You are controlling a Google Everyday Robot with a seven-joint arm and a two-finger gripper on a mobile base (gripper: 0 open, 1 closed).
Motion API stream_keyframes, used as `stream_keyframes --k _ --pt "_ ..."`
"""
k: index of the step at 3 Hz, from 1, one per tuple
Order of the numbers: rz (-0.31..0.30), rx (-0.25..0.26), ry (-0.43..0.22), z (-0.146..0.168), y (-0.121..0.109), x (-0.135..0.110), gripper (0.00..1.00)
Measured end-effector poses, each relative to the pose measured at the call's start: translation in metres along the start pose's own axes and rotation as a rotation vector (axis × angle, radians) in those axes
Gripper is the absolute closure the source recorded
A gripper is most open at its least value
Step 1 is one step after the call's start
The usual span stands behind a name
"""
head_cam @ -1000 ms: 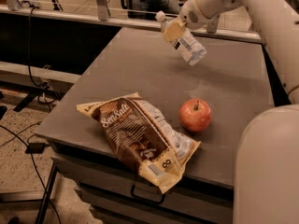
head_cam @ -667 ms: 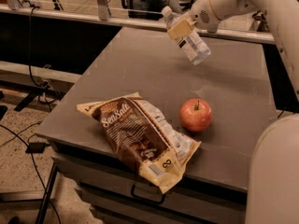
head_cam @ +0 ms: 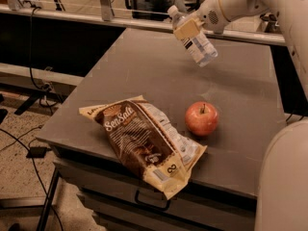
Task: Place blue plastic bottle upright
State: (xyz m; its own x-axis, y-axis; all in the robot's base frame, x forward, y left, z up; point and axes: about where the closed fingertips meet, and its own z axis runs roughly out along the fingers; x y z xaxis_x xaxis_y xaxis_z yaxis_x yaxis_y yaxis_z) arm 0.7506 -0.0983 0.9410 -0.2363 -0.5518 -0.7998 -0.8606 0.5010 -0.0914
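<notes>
Pincer [head_cam: 188, 29] clamping blue plastic bottle [head_cam: 201, 49] just below cap, holding it tilted in air over worktop [head_cam: 144, 66]; body hanging below-right of pincer. Bottle seeming light, thin-walled, crushable, slick; gripping upper ribs gently

We see the gripper [head_cam: 188, 27] up over the far part of the grey table [head_cam: 139, 61]. Red apple [head_cam: 201, 119] stands on the table well below it, slightly right. Brown chip bag [head_cam: 144, 143] lies below-left of it, just beside the apple, one corner overhanging the table's near edge.
</notes>
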Motion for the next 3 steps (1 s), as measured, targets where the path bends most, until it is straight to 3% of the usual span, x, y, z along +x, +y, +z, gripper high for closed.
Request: stream_keyframes --k 1,2,3 --pt "-0.02 -0.044 -0.133 -0.002 0.0 -0.006 1.0" --pt "-0.05 -0.088 -0.384 -0.022 0.0 -0.017 1.0" --pt "-0.071 -0.093 -0.567 -0.051 -0.003 -0.018 1.0"
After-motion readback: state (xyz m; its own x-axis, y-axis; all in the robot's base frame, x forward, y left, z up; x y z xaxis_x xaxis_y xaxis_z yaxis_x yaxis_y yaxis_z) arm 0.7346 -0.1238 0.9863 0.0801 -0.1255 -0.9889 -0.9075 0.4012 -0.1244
